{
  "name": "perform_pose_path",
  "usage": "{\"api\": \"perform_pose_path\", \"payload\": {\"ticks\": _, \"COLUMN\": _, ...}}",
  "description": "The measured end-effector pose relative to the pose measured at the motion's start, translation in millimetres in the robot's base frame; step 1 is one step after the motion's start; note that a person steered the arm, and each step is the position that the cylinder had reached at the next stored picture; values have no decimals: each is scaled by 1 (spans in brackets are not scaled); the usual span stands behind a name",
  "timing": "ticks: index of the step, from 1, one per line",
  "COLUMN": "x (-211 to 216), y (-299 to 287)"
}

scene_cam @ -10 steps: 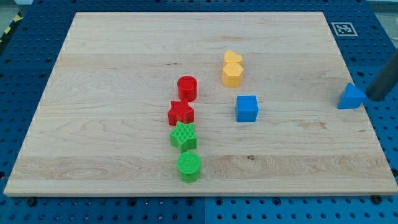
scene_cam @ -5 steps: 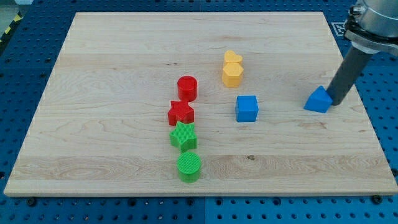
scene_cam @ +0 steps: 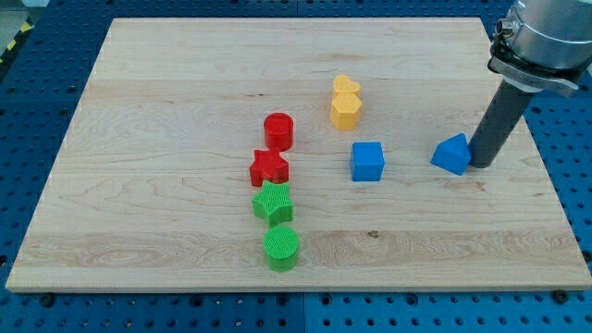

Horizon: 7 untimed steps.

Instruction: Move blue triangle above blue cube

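Note:
The blue triangle (scene_cam: 452, 154) lies on the wooden board (scene_cam: 166, 83) at the view's right. My tip (scene_cam: 479, 165) touches its right side. The blue cube (scene_cam: 367, 161) stands to the left of the triangle, about level with it, with a gap between them. The rod rises from the tip toward the view's upper right.
A yellow heart (scene_cam: 346, 86) and a yellow hexagon (scene_cam: 345, 110) stand just above the blue cube. A red cylinder (scene_cam: 278, 131), red star (scene_cam: 269, 168), green star (scene_cam: 273, 203) and green cylinder (scene_cam: 281, 248) form a column left of the cube.
My tip has moved left from the board's right edge, pushing the blue triangle left toward the blue cube. The other blocks have not moved.

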<state>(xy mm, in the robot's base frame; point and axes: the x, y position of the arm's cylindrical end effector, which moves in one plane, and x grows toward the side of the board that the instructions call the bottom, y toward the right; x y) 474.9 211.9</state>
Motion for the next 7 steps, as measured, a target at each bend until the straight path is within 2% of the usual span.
{"api": "perform_pose_path", "payload": {"ticks": 3, "x": 3, "y": -32}}
{"api": "perform_pose_path", "payload": {"ticks": 4, "x": 22, "y": -32}}
{"api": "perform_pose_path", "payload": {"ticks": 7, "x": 14, "y": -52}}
